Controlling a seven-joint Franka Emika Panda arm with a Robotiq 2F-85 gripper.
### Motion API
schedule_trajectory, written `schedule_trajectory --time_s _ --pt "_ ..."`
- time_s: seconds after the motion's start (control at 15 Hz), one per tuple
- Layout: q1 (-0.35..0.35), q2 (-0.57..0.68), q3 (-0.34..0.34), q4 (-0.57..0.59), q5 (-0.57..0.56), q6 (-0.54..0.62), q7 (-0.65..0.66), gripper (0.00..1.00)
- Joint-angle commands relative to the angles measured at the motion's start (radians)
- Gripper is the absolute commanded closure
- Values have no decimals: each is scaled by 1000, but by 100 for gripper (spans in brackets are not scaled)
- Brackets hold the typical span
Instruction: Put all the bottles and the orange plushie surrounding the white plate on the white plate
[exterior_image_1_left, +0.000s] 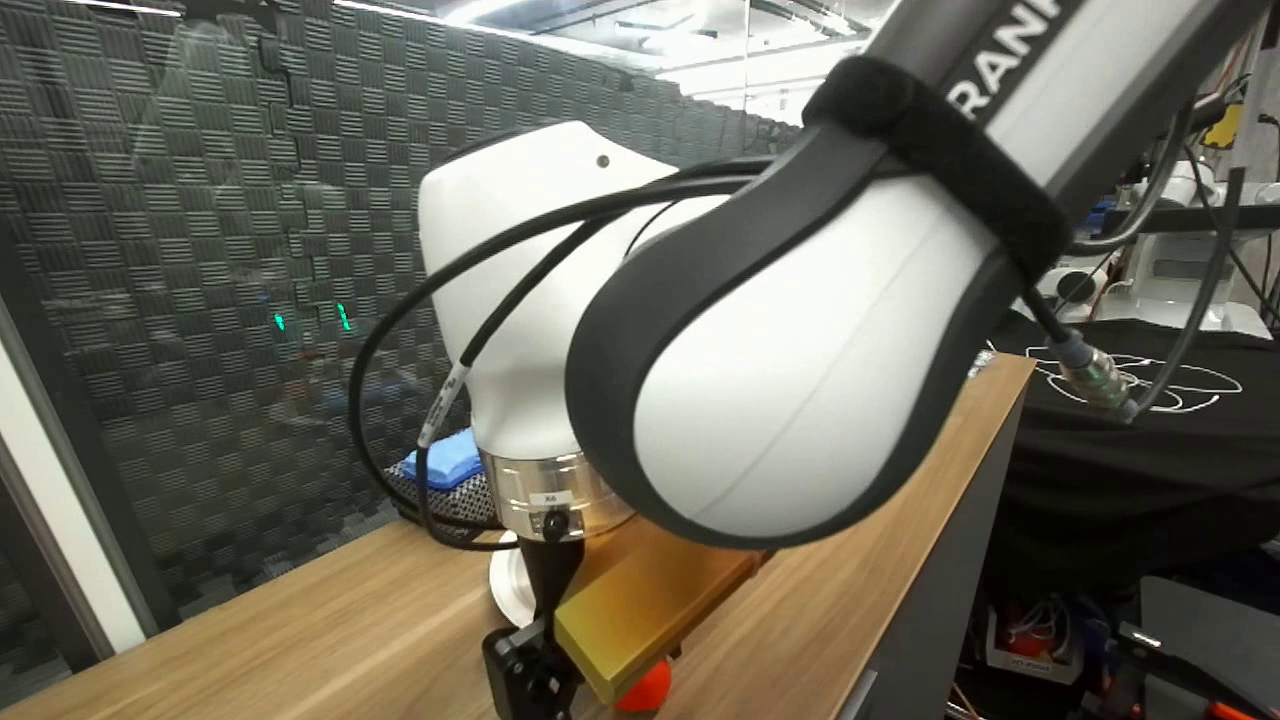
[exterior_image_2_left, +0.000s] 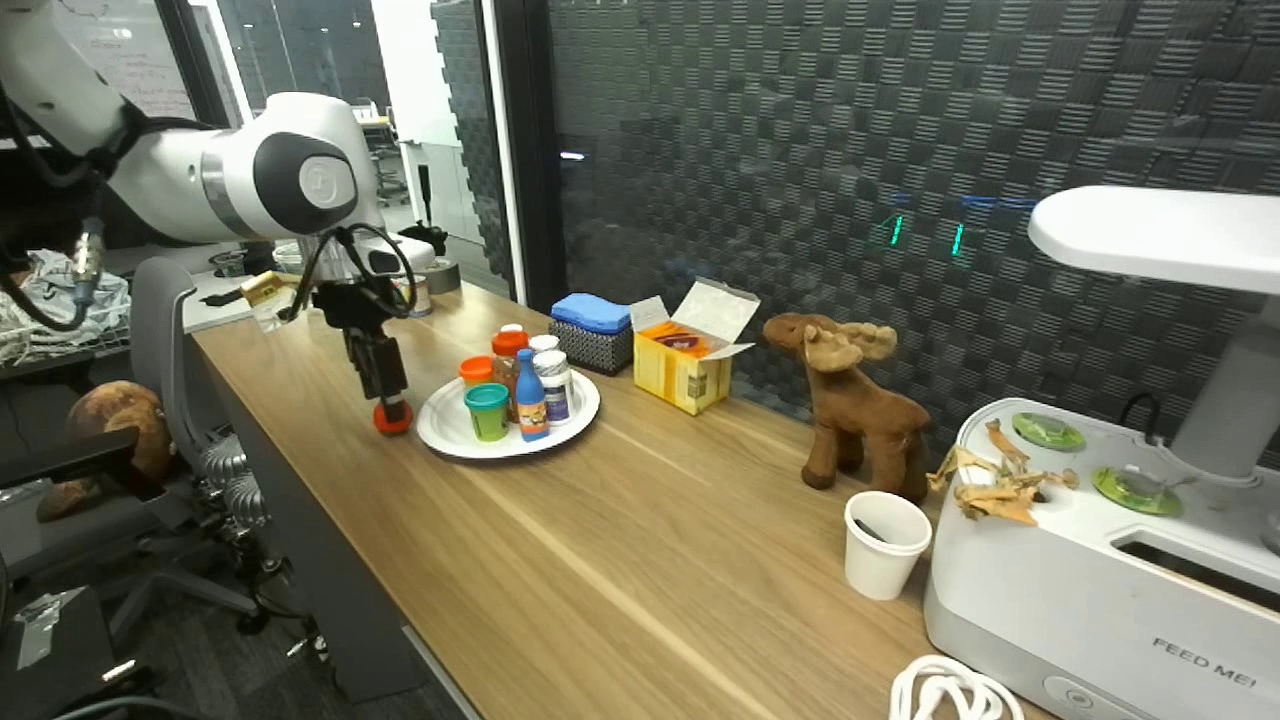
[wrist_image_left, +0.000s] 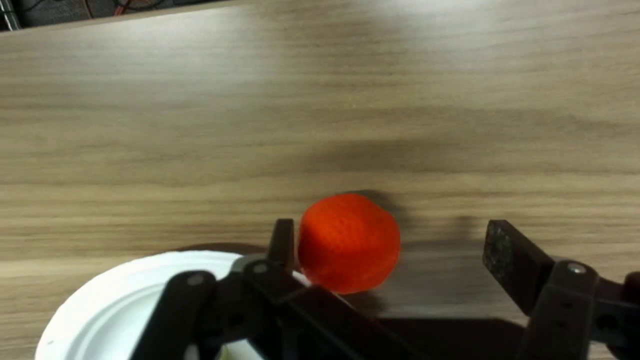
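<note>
There's 1 white plate (exterior_image_2_left: 446, 424), 1 orange plushie (wrist_image_left: 349, 243), at least 4 bottles (exterior_image_2_left: 531, 398) and 1 moose (exterior_image_2_left: 858, 412).

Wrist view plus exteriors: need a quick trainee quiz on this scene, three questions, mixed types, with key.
1. Multiple choice. The jaws of the gripper stand apart. In the wrist view, the orange plushie shows: A, left of both jaws; B, between the jaws; C, right of both jaws.

2. True or false. In an exterior view, the blue bottle stands upright on the white plate.

3. Ordering. In that same view, put these in order from left to right: toy moose, white plate, yellow box.

Key: 1, B. 2, true. 3, white plate, yellow box, toy moose.
</note>
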Motion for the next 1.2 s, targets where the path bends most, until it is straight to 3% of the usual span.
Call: schedule_trajectory --time_s 0.0,0.33,0.73,1.13 --pt "44 -9 -39 -5 -82 17 92 34" --pt "59 -21 -50 -12 -163 2 178 73" --pt "49 -78 -36 -40 -160 5 206 74" --pt "57 -85 -69 -19 -321 37 375 74"
